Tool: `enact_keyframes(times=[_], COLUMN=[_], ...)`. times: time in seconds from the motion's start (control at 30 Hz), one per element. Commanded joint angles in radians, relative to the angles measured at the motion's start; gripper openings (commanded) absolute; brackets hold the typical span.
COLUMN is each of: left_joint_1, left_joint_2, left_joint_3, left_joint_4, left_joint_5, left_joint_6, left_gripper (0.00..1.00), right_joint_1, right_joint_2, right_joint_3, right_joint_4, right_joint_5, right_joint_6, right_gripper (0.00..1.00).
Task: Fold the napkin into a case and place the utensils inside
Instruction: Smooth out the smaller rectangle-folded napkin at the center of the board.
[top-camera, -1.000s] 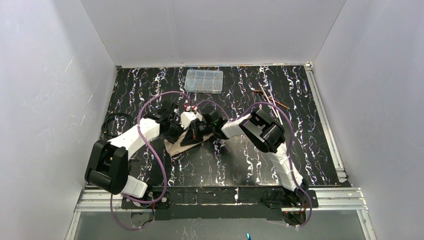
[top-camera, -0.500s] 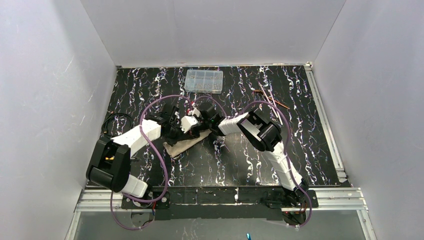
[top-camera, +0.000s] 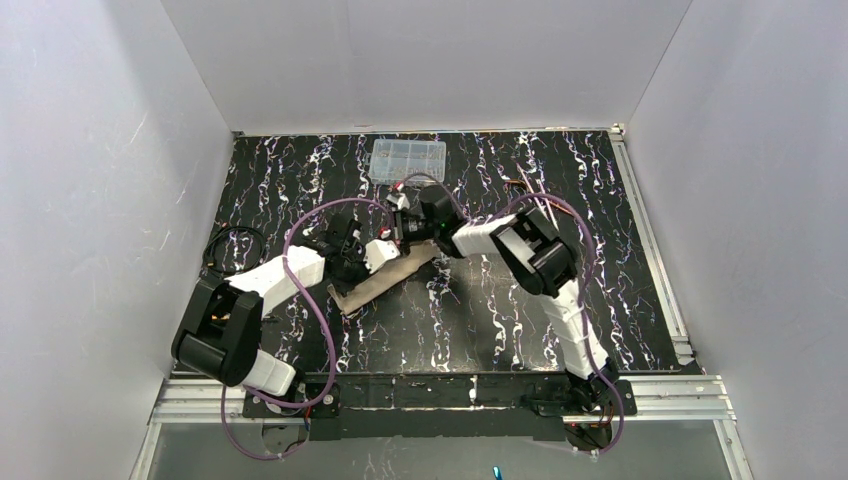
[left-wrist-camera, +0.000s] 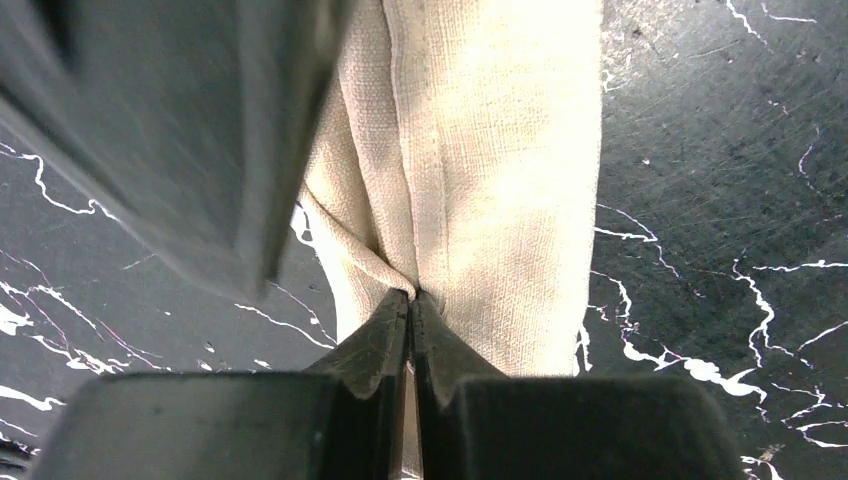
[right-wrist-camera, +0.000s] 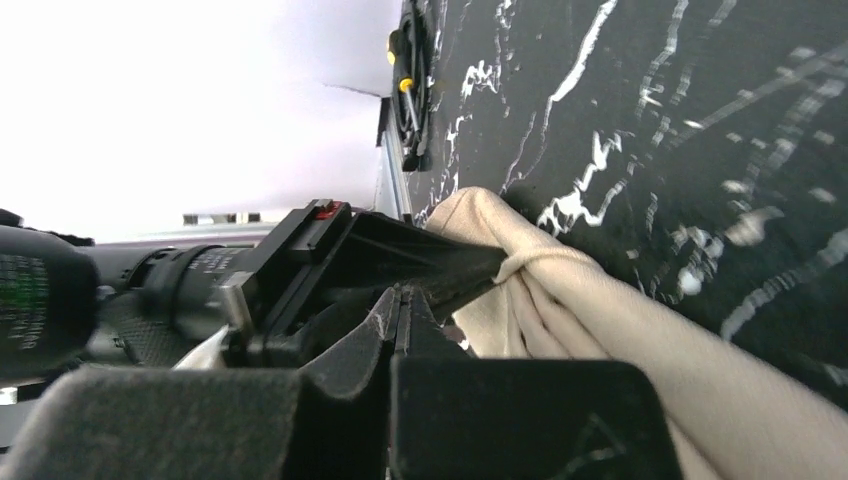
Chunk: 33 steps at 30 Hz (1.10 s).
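The beige napkin (top-camera: 380, 283) lies as a narrow folded strip running diagonally across the mat's middle. In the left wrist view the napkin (left-wrist-camera: 490, 170) shows layered folds and a seam. My left gripper (top-camera: 383, 252) (left-wrist-camera: 411, 296) is shut, pinching a fold of it. My right gripper (top-camera: 404, 230) (right-wrist-camera: 398, 292) is shut just behind the left one, tips clear of the left gripper's fingers (right-wrist-camera: 420, 255). The napkin (right-wrist-camera: 590, 310) bunches beside it, and no cloth shows between its tips. Copper utensils (top-camera: 518, 186) lie at the back right, partly hidden by the right arm.
A clear plastic compartment box (top-camera: 407, 161) sits at the back centre, close behind the right wrist. A black cable coil (top-camera: 228, 250) lies at the left edge. Purple cables loop over both arms. White walls enclose the mat on three sides.
Only the right gripper moved toward the back of the table. The napkin was already a long narrow strip. The right wrist swung up near the clear box.
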Motion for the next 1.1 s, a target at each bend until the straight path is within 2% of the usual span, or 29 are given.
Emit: enact_keyframes(times=[0.0,0.07,0.23,0.4,0.7,1.07], left_joint_1=[-0.004,-0.004,-0.004,-0.004,-0.009,-0.012], left_joint_2=[0.017,0.016,0.004,-0.020,-0.052,-0.119], left_joint_3=[-0.041,-0.046,-0.049,-0.038,-0.020,-0.008], left_joint_4=[-0.018,-0.014,-0.015,-0.029,-0.062,-0.098], left_joint_5=[-0.009,-0.013,-0.014,-0.010,0.036,0.110], left_joint_6=[0.021,0.021,0.020,0.019,0.025,0.024], left_gripper=[0.00,0.00,0.00,0.00,0.00,0.00], right_joint_1=[-0.042,-0.037,-0.007,0.047,0.065,0.067], right_joint_2=[-0.195,-0.226,-0.212,-0.106,-0.012,0.089], right_joint_3=[0.043,0.048,0.004,0.096,0.174,0.089], right_joint_4=[-0.486,-0.658,-0.673,-0.699,-0.630,-0.514], right_joint_5=[-0.016,0.008,0.005,0.000,0.034,0.100], right_joint_6=[-0.373,-0.497,-0.519,-0.527,-0.461,-0.382], right_gripper=[0.01,0.01,0.01,0.01,0.01,0.01])
